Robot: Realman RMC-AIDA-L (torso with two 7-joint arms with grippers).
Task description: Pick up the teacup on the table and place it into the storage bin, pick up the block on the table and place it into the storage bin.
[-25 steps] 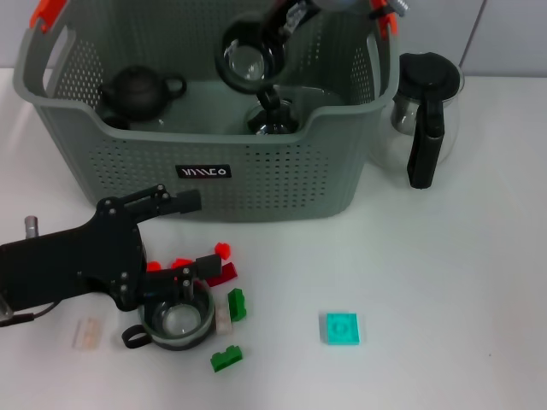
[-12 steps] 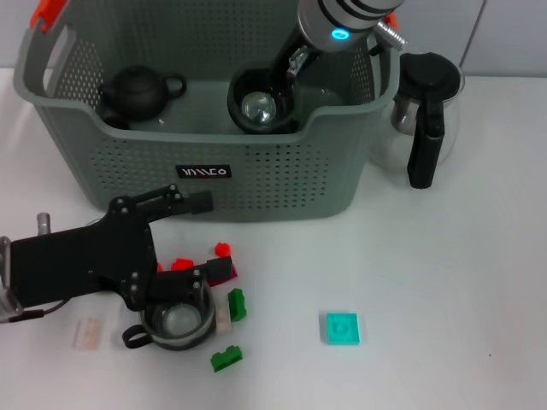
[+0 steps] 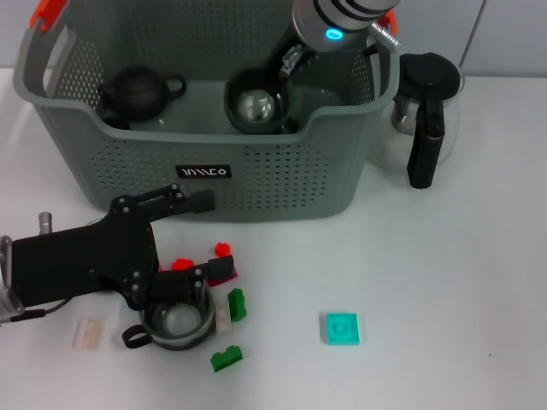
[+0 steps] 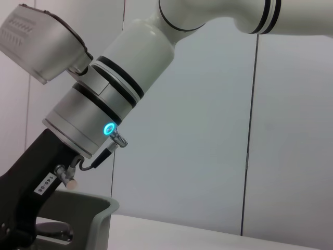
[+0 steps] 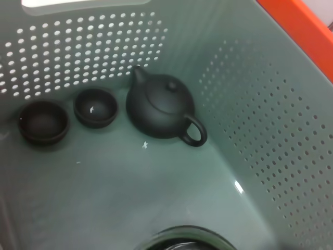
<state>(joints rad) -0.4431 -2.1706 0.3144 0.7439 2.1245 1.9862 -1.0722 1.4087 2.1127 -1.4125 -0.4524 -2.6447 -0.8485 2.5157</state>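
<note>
Head view, lower left: your left gripper (image 3: 175,286) hovers well above a glass teacup (image 3: 177,322) standing on the white table (image 3: 444,282), its fingers apart and not visibly clamped. Loose blocks lie touching or just beside the cup: red blocks (image 3: 201,266) above it, green blocks (image 3: 232,329) to its right. A teal block (image 3: 341,328) lies well apart at lower centre.

If you close or lift here, the fingers are too high to catch a neighbouring block or tip the cup.

Upper centre: your right gripper (image 3: 278,85) reaches down into the storage bin (image 3: 256,184), holding a round glass vessel (image 3: 255,104) low inside; whether the claw has released it you cannot tell. Withdrawing carelessly could knock the vessel against the bin's front wall.

Bin contents, right wrist view: a dark teapot (image 5: 162,108) and two small dark cups (image 5: 67,114) near the far wall. A glass coffee pot (image 3: 425,115) stands outside, at the bin's right.
</note>
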